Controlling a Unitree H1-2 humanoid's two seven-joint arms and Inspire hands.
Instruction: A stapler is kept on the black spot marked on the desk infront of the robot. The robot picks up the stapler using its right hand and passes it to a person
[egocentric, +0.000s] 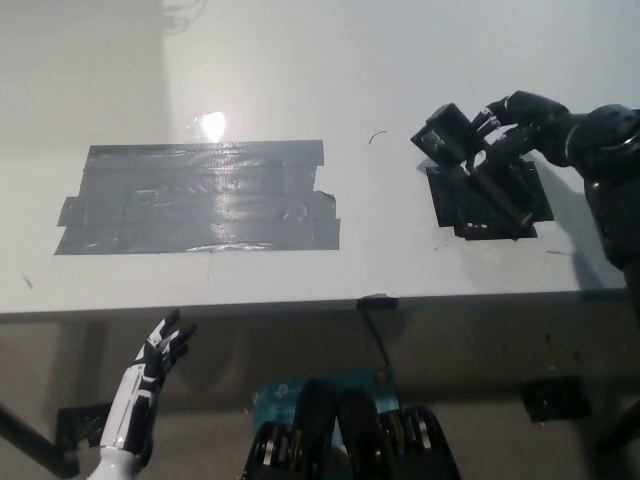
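The stapler is shown gripped in the black right hand and lifted just above the small black spot at the right of the white desk. Pickup is judged complete; the handover remains, and no person is visible. A large grey tape patch lies well apart. The white left hand rests below the desk edge, fingers spread and holding nothing.
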